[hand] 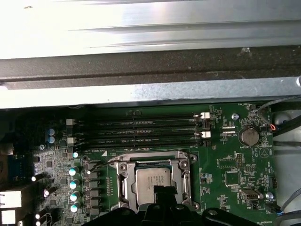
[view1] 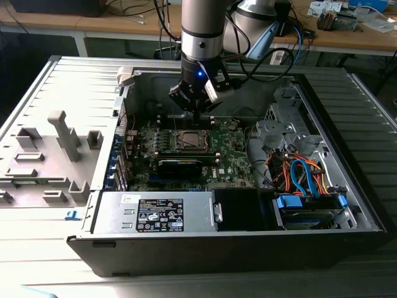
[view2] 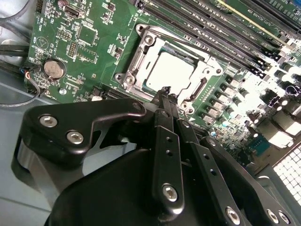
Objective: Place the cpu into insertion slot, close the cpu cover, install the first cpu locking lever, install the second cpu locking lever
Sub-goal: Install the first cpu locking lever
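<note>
**Item: CPU installation, open computer case**

**Progress.** The cpu (view2: 168, 71) lies flat inside the insertion slot (view2: 141, 56), silvery top up; it shows in both wrist views. First step judged done. The cpu cover (hand: 123, 181) appears lowered around the chip, its frame bordering the metal top, so the second step also looks done, though whether it is fully seated cannot be told. Of the two locking levers, a thin wire arm runs along one side of the socket; whether either lever is latched cannot be told. Lever steps judged outstanding or in hand.

**Gripper.** The gripper (view2: 167, 92) hangs just above the socket's edge, its dark fingers (view2: 162, 110) drawn together to a narrow tip, holding nothing visible. In the exterior view the gripper (view1: 197, 112) stands over the far side of the motherboard (view1: 232, 155), directly above the socket.

**Count.**
- Cpu: one, in the socket.
- Insertion slot: one, on the green board, toward the exterior view's left of centre.
- Cpu cover: one.
- Memory slots (hand: 141, 129): more than four long black ones, on the far and near sides of the socket.
- Coin battery (hand: 248, 136): one.
- Power supply box (view1: 158, 212): one, near edge of the case.
- Cable bundle (view1: 304, 171): one, orange and blue, at the exterior view's right.
- Grey fixture (view1: 65, 133): one, outside the case, at the exterior view's left.
</note>
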{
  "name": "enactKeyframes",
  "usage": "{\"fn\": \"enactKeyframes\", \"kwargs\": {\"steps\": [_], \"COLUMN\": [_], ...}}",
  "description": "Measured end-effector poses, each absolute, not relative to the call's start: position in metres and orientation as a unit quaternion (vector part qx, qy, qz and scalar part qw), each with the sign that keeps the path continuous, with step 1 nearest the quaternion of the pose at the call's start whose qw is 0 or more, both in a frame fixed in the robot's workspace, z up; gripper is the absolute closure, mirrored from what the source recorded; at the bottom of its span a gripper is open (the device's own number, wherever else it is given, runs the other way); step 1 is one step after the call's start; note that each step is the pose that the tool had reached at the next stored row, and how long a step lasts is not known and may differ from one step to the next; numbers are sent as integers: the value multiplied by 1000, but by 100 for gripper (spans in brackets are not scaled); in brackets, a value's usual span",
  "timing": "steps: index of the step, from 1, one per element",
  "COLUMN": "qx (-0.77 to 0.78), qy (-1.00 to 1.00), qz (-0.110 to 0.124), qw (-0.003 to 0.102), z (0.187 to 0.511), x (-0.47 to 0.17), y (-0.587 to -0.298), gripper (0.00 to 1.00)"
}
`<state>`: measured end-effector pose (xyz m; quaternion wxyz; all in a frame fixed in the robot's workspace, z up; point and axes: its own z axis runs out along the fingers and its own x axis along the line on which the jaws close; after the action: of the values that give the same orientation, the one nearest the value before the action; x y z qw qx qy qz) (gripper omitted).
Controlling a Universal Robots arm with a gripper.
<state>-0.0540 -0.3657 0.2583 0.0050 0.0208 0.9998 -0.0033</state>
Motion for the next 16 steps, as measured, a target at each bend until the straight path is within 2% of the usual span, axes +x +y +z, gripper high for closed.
{"fn": "enactKeyframes", "kwargs": {"steps": [16], "qx": [-7], "qy": [1000], "qz": [-3], "qw": [5], "z": [259], "x": [-54], "y": [-366], "gripper": [89]}}
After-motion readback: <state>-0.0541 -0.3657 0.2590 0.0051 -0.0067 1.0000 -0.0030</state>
